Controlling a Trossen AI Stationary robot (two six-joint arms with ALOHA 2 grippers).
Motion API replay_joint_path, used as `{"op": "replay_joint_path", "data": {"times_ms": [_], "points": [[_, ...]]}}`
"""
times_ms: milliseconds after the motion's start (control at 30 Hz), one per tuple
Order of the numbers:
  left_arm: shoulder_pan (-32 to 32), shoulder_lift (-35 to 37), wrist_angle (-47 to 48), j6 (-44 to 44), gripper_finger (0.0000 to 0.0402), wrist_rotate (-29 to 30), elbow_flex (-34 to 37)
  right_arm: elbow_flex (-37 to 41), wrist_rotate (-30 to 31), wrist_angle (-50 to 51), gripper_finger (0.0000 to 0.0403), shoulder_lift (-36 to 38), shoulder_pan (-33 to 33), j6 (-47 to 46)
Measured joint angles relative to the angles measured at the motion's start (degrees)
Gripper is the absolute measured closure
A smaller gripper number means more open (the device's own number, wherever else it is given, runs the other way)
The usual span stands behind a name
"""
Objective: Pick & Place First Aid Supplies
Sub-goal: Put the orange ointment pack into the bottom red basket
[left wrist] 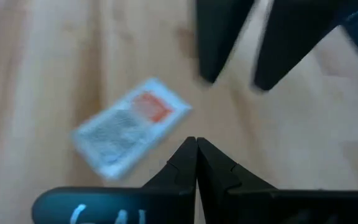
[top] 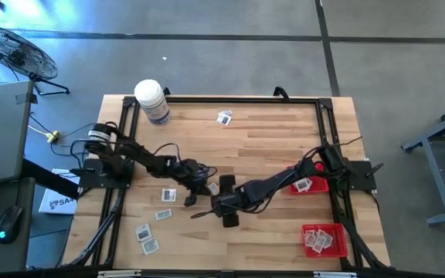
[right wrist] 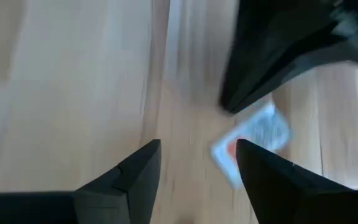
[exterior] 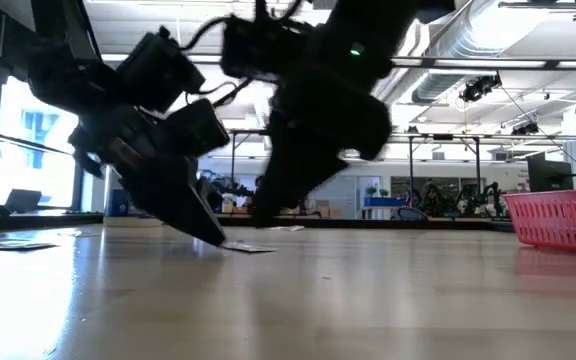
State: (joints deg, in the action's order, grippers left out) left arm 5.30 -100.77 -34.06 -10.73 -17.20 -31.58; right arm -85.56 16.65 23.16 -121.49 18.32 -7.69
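**Both grippers low at mid-table, one packet between them**

Right now the right gripper (right wrist: 194, 163) hangs low over the table's middle, fingers spread apart and empty. At its 4 o'clock in its wrist view lies a first aid packet (right wrist: 253, 140) flat on the wooden table (top: 269, 139). The left gripper (left wrist: 196, 163), fingers pressed together, points down just beside that packet (left wrist: 132, 124). More packets (top: 147, 235) lie toward the table's 7 o'clock; two red baskets (top: 323, 239) sit around 4 o'clock.
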Motion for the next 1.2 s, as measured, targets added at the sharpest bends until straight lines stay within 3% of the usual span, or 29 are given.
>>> {"op": "replay_joint_path", "data": {"times_ms": [167,400,567,733,833,1000,1200], "points": [[-0.03,8.31,13.74,-0.03,0.0402,0.05,-1.28,3.09,-0.09,-10.38,0.0203,-0.38,-1.41,-2.33],[0.01,23.52,26.72,0.38,0.0402,14.19,0.84,4.09,4.71,-15.64,0.0228,-2.27,-2.68,-8.79],[-0.02,29.2,31.08,1.91,0.0402,21.28,1.76,4.1,9.25,-15.68,0.0248,-3.45,-2.51,-14.34],[-0.04,31.27,32.52,3.59,0.0402,26.97,1.69,4.09,17.9,-15.49,0.0261,-3.45,-2.13,-19.23],[-0.04,31.76,33.35,3.66,0.0402,29.78,1.72,4.01,19.03,-18.9,0.0264,-3.92,-1.74,-20.56],[-0.07,31.69,33.21,4.49,0.0402,30.26,1.65,4.15,18.38,-20.03,0.0264,-6.95,-1.63,-21.11],[-0.04,31.71,33.57,4.47,0.0402,30.28,1.65,4.09,24.72,-20.5,0.0265,-8.62,-0.98,-25.19]]}}
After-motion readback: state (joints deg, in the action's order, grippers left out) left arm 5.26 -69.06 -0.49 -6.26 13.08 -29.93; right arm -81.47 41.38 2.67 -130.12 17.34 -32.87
